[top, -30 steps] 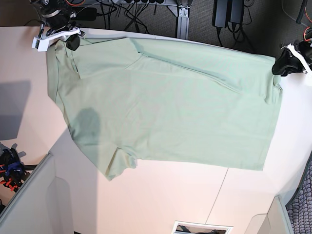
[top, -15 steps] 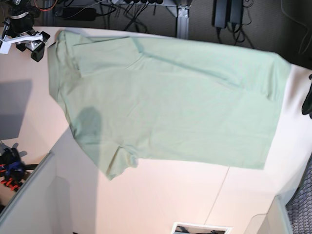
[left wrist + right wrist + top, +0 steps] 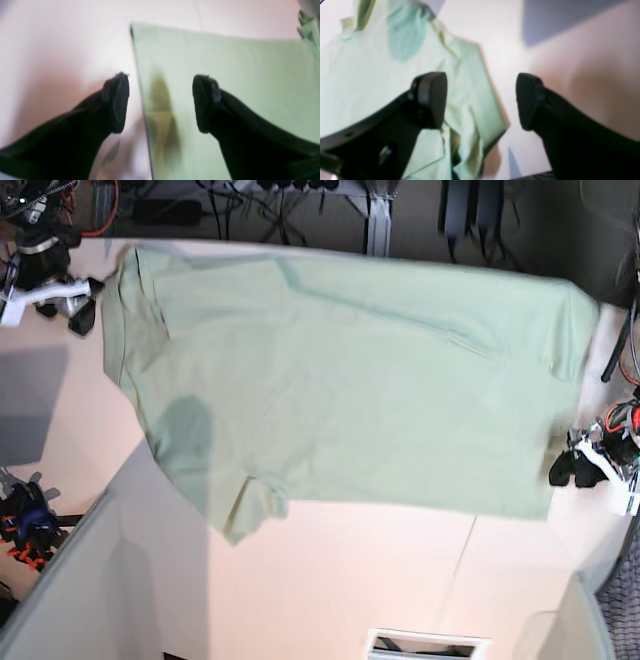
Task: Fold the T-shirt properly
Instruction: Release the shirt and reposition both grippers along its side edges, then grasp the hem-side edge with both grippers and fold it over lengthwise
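The pale mint-green T-shirt lies on the table with its far side and far sleeve folded over, collar end to the left and hem to the right. My right gripper is open and empty, just left of the collar-end far corner. In the right wrist view one finger hangs over the shirt and the other over bare table. My left gripper is open and empty by the near hem corner. In the left wrist view the edge of the shirt runs between its fingers.
The pale table has a seam line in its near right part. A grey panel stands at the near left. A white-framed slot sits at the near edge. Cables and stands line the far edge.
Both grippers have left the shirt's far corners. The right one moved left and a little nearer. The left one travelled down the hem to the near corner. The shirt now lies with its far side folded over.
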You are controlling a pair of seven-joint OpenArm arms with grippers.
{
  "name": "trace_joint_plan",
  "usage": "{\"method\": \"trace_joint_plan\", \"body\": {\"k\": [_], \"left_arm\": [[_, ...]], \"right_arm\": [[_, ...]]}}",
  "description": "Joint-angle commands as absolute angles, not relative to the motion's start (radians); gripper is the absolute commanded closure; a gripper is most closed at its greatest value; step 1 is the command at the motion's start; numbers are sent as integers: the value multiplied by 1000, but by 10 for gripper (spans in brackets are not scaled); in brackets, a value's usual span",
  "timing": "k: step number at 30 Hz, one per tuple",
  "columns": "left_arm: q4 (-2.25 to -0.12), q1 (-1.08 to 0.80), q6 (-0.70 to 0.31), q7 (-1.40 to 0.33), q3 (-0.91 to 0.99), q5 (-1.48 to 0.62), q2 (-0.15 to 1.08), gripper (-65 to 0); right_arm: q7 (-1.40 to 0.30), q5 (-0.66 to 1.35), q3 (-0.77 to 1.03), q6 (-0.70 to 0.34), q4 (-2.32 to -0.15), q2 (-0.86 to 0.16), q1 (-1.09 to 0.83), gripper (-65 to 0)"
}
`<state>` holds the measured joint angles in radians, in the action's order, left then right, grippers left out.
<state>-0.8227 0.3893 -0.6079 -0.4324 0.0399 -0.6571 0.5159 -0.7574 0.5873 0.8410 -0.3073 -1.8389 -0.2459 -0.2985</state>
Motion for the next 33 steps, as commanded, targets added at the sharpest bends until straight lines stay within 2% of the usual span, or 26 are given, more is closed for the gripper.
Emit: {"method": "trace_joint_plan", "body": {"k": [1,5,12,18,23,28,33], "left_arm": [[-788,450,-613,-411,44,-670,531,-425],[-733,513,-612,-454,44,-669,529,-425],[-735,515,-585,-468,43,-646,524,-425],[-783,515,-587,-468,43,-646,524,-425],[-785,521,-587,-474,36,-645,524,-425],[-785,532,-583,-445,-10,-605,524,-425],[-737,553,-488,-430,-40,-556,509,-425]], "right_arm": [[-704,584,857,-303,-1858,-274,-294,-430],[-708,583,857,-303,-1858,-274,-294,-430],[-700,596,848,-303,-1858,-275,-282,-430],[-672,515,706,-282,-1833,-274,-163,-430],[-662,438,554,-268,-1697,-274,-17,-430],[-655,397,491,-268,-1528,-272,118,-430],[-659,395,491,-268,-1430,-268,178,-430]]}}
